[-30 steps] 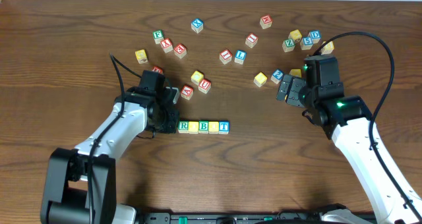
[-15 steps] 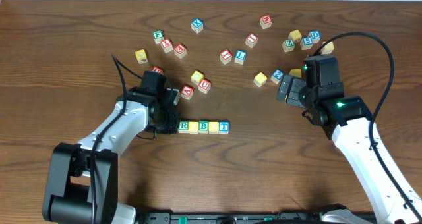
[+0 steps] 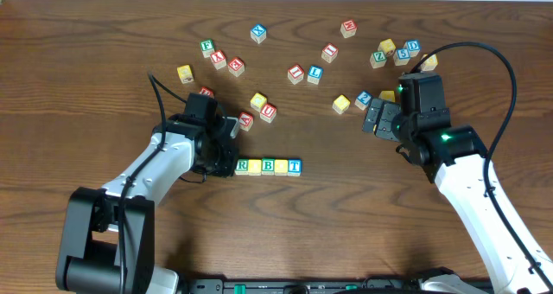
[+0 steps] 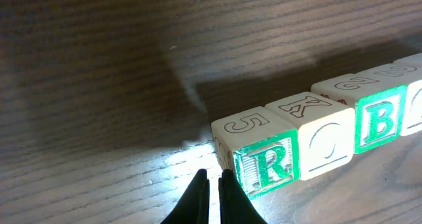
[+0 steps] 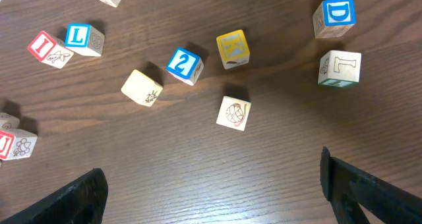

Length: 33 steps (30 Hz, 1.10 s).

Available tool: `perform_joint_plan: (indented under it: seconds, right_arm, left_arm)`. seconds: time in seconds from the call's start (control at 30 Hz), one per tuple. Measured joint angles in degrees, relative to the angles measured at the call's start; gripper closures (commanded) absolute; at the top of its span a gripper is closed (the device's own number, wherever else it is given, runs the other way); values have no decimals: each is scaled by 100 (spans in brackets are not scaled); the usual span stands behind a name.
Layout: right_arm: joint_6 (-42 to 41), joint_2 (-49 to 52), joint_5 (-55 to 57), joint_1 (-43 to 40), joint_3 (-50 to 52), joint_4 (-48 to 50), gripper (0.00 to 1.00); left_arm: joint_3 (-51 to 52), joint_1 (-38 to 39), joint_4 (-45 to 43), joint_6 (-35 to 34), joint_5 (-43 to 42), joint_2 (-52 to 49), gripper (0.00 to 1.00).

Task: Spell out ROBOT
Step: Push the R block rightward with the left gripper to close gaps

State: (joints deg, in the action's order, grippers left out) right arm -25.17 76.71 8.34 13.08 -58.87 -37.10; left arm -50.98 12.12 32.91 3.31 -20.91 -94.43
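Five letter cubes lie in one row on the wooden table: green R (image 3: 242, 165), yellow (image 3: 255, 165), green B (image 3: 268, 165), yellow (image 3: 281, 165), blue T (image 3: 295, 165). The left wrist view shows the R cube (image 4: 267, 163), the yellow-faced cube with its O (image 4: 326, 145) and the B cube (image 4: 379, 118) side by side. My left gripper (image 3: 226, 160) (image 4: 213, 176) is shut and holds nothing; its tips sit low at the R cube's left side. My right gripper (image 3: 378, 117) (image 5: 214, 191) hangs open far to the right, over bare wood.
Loose cubes lie scattered behind the row: a blue X cube (image 3: 258, 33), a green one (image 3: 206, 46), a yellow one (image 3: 184, 73) and red ones (image 3: 245, 119). Beyond my right gripper are a blue 2 cube (image 5: 184, 64), a yellow cube (image 5: 233, 48) and a blue D cube (image 5: 337, 13).
My left gripper has crept a little to the right against the R end, and the row has shifted slightly right with it. The right arm has not moved.
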Motion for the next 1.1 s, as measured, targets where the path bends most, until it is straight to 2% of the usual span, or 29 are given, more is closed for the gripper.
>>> perform_joint_plan:
  seconds: [0.57,0.6,0.67,0.7,0.73,0.77,0.8,0.83,0.87,1.1]
  right_arm:
    - [0,0,0,0,0,-17,1]
    - [0,0,0,0,0,-17,1]
    - [0,0,0,0,0,-17,1]
    - [0,0,0,0,0,-17,1]
    - [0,0,0,0,0,-17,1]
    - [0,0,0,0,0,-20,1]
    - [0,0,0,0,0,-20,1]
    - [0,0,0,0,0,-24,1]
    - [0,0,0,0,0,-35,1]
    - [2,0,7,0,0,-85,1]
  left_arm:
    - [0,0,-2,66,-144,-2,92]
    - [0,0,-2,83,-149,-2,86]
    - [0,0,-9,94,-149,-2,64]
    - [0,0,-17,111,-153,-2,40]
    - [0,0,-17,107,-146,-2,27]
    - [0,0,-17,136,-140,-2,17]
    - [0,0,-15,133,-120,-2,13]
    - [0,0,-13,133,-101,-2,4]
    - [0,0,-9,109,-70,-2,1]
    - [0,0,7,76,31,-2,1]
